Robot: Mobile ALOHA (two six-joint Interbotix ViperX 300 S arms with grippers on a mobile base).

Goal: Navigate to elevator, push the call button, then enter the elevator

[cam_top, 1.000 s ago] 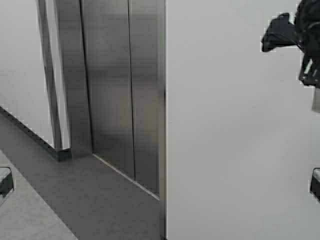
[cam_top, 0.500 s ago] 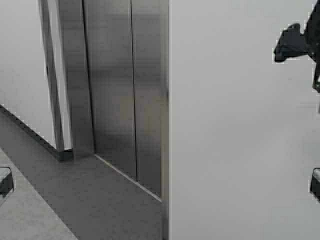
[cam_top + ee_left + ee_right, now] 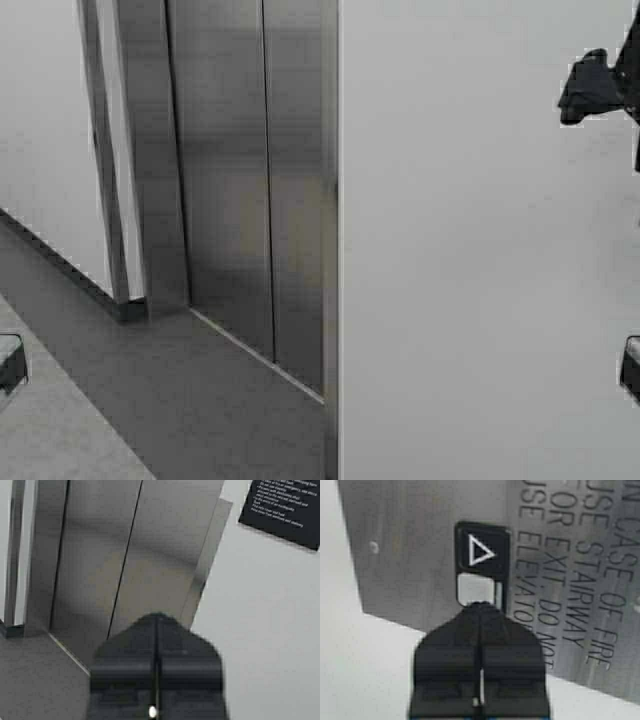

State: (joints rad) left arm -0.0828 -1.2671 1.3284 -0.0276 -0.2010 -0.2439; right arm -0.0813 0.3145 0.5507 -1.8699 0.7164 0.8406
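Note:
The elevator (image 3: 235,190) has its two brushed-steel doors shut, with a thin seam down the middle; it also shows in the left wrist view (image 3: 100,565). The call button (image 3: 482,552), dark with a white triangle, sits in a grey engraved metal plate (image 3: 410,555), with a pale square window (image 3: 476,588) beside it. My right gripper (image 3: 479,605) is shut, its tip right at the pale window next to the dark button. In the high view it (image 3: 590,88) is raised at the far right edge, where the plate is out of view. My left gripper (image 3: 156,616) is shut and empty, pointing at the doors.
A white wall (image 3: 480,260) fills the right side, its corner against the steel door frame (image 3: 328,230). Grey floor (image 3: 170,400) runs to the door sill. A second steel frame (image 3: 100,160) stands farther left. A black notice sign (image 3: 282,510) hangs on the wall.
The robot has shifted slightly, so the scene slid a little to the right. My right gripper has moved right and a little down in the high view, toward the frame edge.

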